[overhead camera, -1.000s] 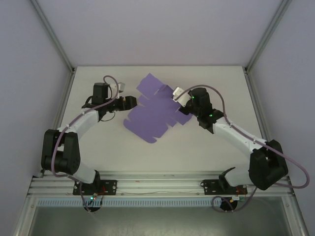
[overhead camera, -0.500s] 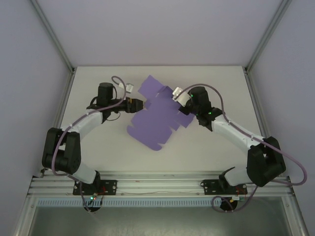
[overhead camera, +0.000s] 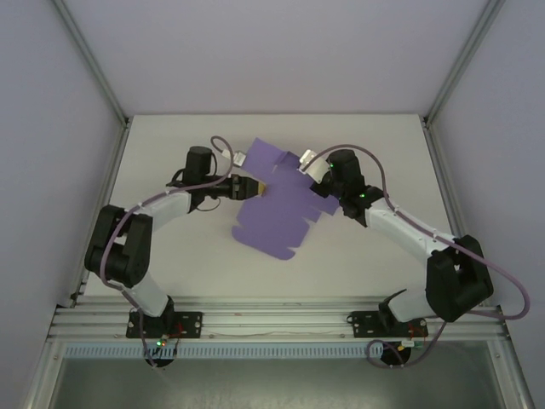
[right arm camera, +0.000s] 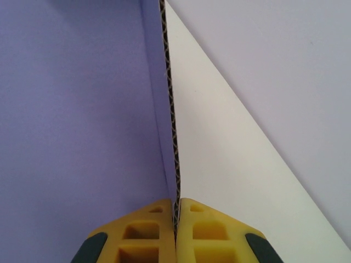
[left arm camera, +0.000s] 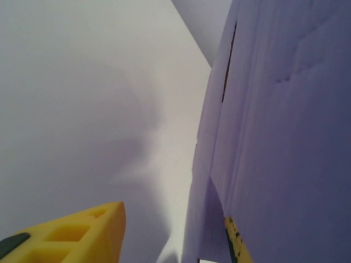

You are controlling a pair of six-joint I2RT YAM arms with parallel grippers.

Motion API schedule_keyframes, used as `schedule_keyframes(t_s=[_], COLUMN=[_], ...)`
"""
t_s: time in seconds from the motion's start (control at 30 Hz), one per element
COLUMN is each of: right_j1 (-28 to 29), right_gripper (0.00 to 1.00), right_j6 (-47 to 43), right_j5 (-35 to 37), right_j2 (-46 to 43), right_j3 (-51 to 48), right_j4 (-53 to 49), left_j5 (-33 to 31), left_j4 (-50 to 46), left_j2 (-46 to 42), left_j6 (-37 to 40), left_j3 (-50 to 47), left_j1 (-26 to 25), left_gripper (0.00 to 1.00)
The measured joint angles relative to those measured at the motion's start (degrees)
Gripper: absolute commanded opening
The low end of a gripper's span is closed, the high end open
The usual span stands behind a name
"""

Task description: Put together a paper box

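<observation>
White tabletop (overhead camera: 170,256) inside a pale-walled enclosure, metal frame posts at the far corners.

Purple die-cut corrugated card sheet, the paper box (overhead camera: 274,213), sits toward the far middle of the table between both arms. It has many flaps and is spread mostly flat.

On the sheet's right edge, the right gripper (right arm camera: 176,204) has its yellow fingers pressed together on the card, fluted edge pinched between them.

At the sheet's left edge, the left gripper (overhead camera: 258,188) has its jaws apart. One yellow finger (left arm camera: 82,235) stands clear over bare table; the other lies against the purple card. No pinch there yet.

Progress, as judged: early. No wall stands, no flap is tucked, no box shape. All folding and locking remains.
</observation>
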Motion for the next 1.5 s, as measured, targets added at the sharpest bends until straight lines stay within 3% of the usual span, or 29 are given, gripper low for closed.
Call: schedule_keyframes(t_s=[0.5, 0.63, 0.77, 0.97, 1.2, 1.33, 1.5], right_j1=[1.79, 2.03, 2.4, 2.89, 3.41, 3.41, 3.63], right_gripper=[0.0, 0.0, 0.0, 0.0, 0.0, 0.0, 0.0], right_j6=[2.4, 2.38, 2.36, 2.43, 3.45, 3.69, 3.91], right_j5=[3.85, 4.63, 4.85, 2.45, -0.11, -0.74, -0.98], right_j2=[0.59, 0.59, 0.59, 0.28, -0.7, -0.72, -0.94], right_j3=[0.0, 0.0, 0.0, 0.0, 0.02, 0.02, 0.02], right_j4=[-0.09, -0.2, -0.85, -0.35, 1.09, 1.09, 1.22], left_j5=[0.94, 0.35, -2.21, -8.46, -10.51, -12.31, -14.75], left_j4=[20.63, 18.78, 11.08, 1.14, -1.75, -1.51, -1.4], left_j2=[5.84, 5.55, 3.3, -2.47, -4.55, -7.08, -13.44], left_j6=[-12.31, -10.71, -5.9, -1.86, -1.81, -2.56, -3.13], left_j3=[-0.48, -0.42, -0.42, -0.44, -0.59, -2.45, -5.49], left_j1=[-1.86, -1.9, -1.9, -1.44, 0.92, 1.31, 4.52], left_gripper=[0.37, 0.39, 0.47, 0.5, 0.52, 0.63, 0.64])
